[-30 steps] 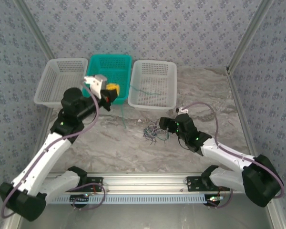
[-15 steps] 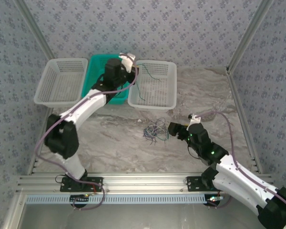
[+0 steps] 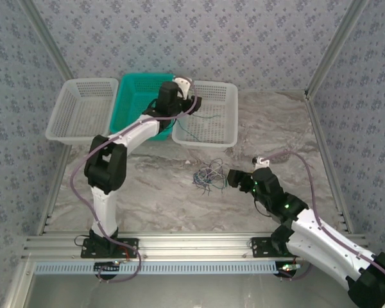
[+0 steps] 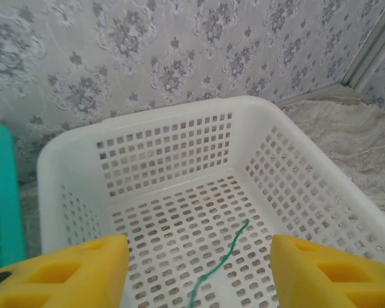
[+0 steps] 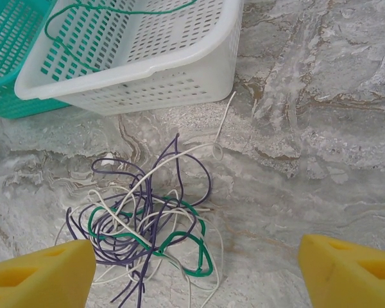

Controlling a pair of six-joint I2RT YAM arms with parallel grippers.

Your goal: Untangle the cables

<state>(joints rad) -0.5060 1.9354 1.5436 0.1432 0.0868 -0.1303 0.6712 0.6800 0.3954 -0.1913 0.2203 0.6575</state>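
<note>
Green cable (image 4: 213, 268) loose on the floor of the white basket (image 4: 147, 119), below the spread, empty left gripper (image 4: 196, 276). Tangle (image 5: 147, 224) mid-worktop, just before that basket's front wall, under right gripper (image 5: 192, 273), likewise wide. Risk: pinching several strands together (purple, white, green interlaced), cinching the knot tighter.

Top external high above the near edge, looking down on the grey marbled tabletop (image 3: 147, 192), left wrist close above the white perforated plastic basket (image 4: 167, 151), right wrist low, near the purple, white and green cable tangle (image 5: 147, 218), all three sharing that basket.
</note>
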